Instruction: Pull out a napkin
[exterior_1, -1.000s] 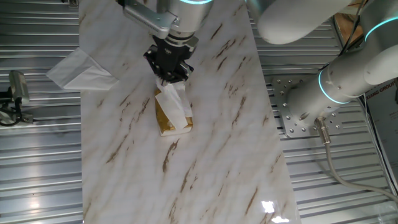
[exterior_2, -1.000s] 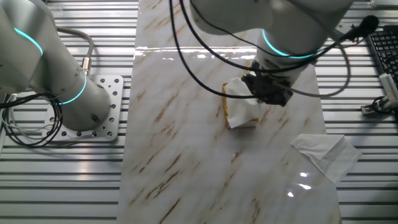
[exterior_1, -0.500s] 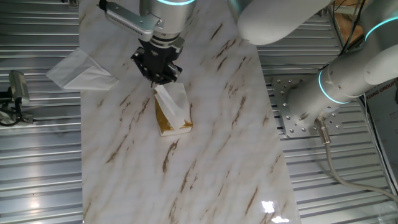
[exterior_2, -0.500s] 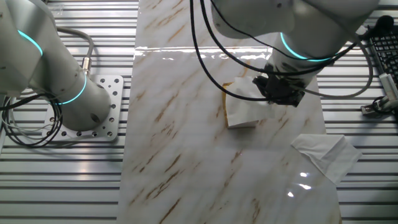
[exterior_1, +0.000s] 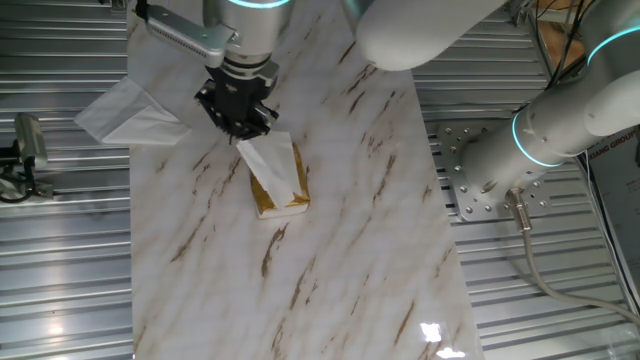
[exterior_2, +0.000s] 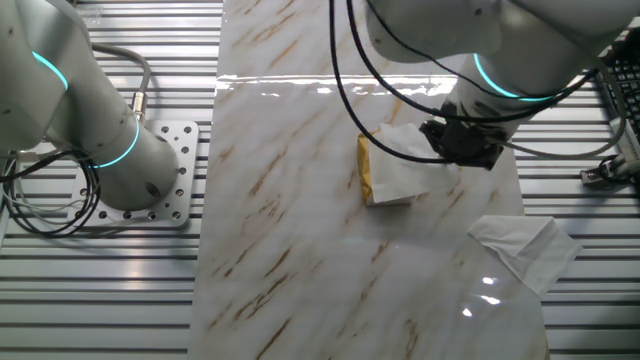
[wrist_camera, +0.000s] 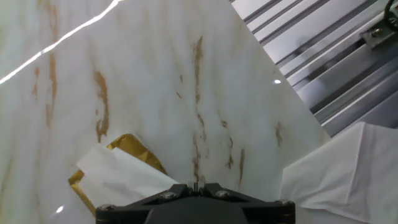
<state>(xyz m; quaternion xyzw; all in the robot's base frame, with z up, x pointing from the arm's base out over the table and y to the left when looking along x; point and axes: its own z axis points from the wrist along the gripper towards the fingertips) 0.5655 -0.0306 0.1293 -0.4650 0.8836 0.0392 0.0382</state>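
Gripper (exterior_1: 240, 128) pinched on one corner of napkin (exterior_1: 272, 164), napkin stretched from yellow-gold packet (exterior_1: 268, 198) on marble table (exterior_1: 340, 250), larger white paper (exterior_1: 125, 112) lying apart

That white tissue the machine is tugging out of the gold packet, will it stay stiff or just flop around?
Probably floppy: the napkin drapes and creases where the gripper pinches its end. It looks thin and light, so it may tear if yanked. The packet seems light too, so it might slide along the marble table with it.
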